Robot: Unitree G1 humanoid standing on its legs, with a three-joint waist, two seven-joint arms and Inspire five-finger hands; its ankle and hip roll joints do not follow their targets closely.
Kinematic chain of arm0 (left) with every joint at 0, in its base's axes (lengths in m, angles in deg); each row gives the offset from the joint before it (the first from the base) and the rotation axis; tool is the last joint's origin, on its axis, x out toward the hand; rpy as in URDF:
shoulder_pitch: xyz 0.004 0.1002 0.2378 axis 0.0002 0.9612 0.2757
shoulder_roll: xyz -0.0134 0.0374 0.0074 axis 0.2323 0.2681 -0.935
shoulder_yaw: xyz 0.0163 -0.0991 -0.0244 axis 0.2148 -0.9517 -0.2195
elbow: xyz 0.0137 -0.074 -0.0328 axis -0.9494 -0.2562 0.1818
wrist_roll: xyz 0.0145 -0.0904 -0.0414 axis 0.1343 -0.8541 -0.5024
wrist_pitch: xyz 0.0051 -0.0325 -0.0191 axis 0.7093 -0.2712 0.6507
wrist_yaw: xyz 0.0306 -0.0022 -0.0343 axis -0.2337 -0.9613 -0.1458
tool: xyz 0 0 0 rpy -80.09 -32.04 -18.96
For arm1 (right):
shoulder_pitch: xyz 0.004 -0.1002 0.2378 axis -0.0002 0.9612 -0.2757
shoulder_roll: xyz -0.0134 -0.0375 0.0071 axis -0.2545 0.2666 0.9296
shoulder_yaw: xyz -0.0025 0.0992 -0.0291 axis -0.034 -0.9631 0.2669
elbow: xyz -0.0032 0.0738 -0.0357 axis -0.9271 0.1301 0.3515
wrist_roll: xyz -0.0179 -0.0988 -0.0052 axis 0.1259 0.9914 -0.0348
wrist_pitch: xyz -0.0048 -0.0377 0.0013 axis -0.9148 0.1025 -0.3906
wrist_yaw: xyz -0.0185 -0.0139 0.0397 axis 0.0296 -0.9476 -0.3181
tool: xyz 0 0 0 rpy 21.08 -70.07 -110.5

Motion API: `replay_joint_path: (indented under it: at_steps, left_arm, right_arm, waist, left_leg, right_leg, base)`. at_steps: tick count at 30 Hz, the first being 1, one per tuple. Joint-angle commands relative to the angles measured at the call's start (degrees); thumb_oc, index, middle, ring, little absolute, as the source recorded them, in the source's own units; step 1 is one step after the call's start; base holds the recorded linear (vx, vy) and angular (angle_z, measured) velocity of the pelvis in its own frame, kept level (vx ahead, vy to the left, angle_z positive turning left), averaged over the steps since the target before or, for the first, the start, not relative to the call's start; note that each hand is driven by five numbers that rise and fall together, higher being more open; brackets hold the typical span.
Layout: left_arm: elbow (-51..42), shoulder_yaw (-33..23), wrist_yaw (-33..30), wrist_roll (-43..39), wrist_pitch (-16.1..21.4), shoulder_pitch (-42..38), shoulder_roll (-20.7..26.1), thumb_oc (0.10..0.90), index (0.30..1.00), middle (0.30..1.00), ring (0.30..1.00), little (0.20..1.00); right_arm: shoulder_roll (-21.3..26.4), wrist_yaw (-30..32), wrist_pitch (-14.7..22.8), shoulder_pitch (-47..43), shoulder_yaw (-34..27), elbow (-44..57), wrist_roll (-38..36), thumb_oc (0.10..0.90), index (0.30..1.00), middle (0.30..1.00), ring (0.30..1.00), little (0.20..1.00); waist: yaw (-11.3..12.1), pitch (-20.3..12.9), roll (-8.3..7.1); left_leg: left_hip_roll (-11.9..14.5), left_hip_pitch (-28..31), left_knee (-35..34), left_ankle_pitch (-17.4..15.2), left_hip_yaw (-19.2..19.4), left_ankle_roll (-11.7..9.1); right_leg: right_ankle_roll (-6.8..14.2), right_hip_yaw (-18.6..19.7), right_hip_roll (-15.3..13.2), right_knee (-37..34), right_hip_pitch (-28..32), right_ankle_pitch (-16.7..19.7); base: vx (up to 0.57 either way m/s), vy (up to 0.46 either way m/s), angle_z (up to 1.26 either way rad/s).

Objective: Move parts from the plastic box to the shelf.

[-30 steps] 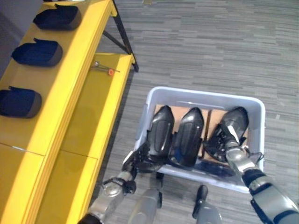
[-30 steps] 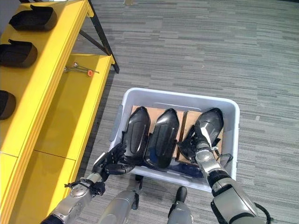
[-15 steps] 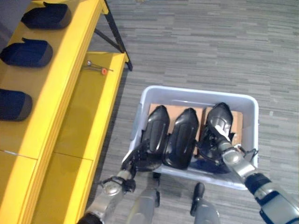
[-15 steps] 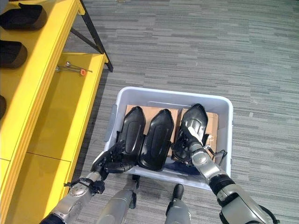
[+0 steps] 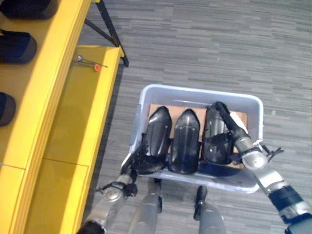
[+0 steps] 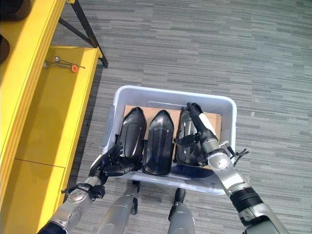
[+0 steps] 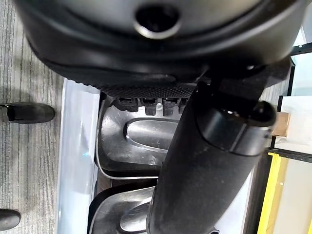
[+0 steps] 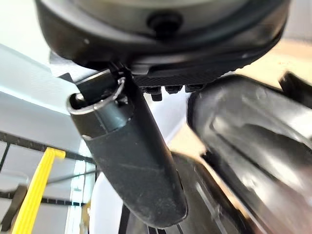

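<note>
Three glossy black moulded parts lie side by side in the pale plastic box (image 6: 222, 105) on the floor, over a sheet of brown cardboard (image 6: 214, 119). My right hand (image 6: 197, 127) lies along the right part (image 6: 186, 141), which lies flat in the box, my fingers open above it. My left hand (image 6: 111, 162) is open over the near end of the left part (image 6: 130, 136). The middle part (image 6: 158, 141) lies untouched. The yellow shelf (image 6: 44, 112) stands to my left.

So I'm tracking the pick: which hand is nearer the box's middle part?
About even: the left hand is over the left part, the right hand over the right part, flanking the middle part.
</note>
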Motion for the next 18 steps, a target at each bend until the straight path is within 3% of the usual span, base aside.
replay_joint_path:
  at_steps: [1, 18]
  left_arm:
    - [-5.2, -1.5, 0.2, 1.8, 4.3, 0.2, 1.9, 0.900, 1.000, 1.000, 1.000, 1.000]
    - [-5.4, -3.9, -0.2, 3.2, 4.2, 1.5, 0.9, 0.900, 1.000, 1.000, 1.000, 1.000]
  right_arm:
    - [2.7, 3.8, 5.4, -4.7, -3.4, 6.6, 3.9, 0.900, 1.000, 1.000, 1.000, 1.000]
    - [2.5, 0.1, 7.0, 9.2, -7.2, 18.7, 7.6, 0.900, 1.000, 1.000, 1.000, 1.000]
  waist:
    - [1.0, -2.6, -1.95]
    - [-0.8, -2.3, -3.22]
  left_leg:
    - [3.4, 0.4, 7.9, -8.3, 0.7, -1.3]
    - [3.6, 0.0, 8.4, -8.5, 0.8, -1.4]
  right_leg:
    - [1.2, 1.2, -5.7, -0.1, -2.8, 6.7]
    - [1.3, 1.7, -5.4, 0.5, -3.4, 6.6]
  base:
    - [0.00, 0.000, 0.00]
    - [0.00, 0.000, 0.00]
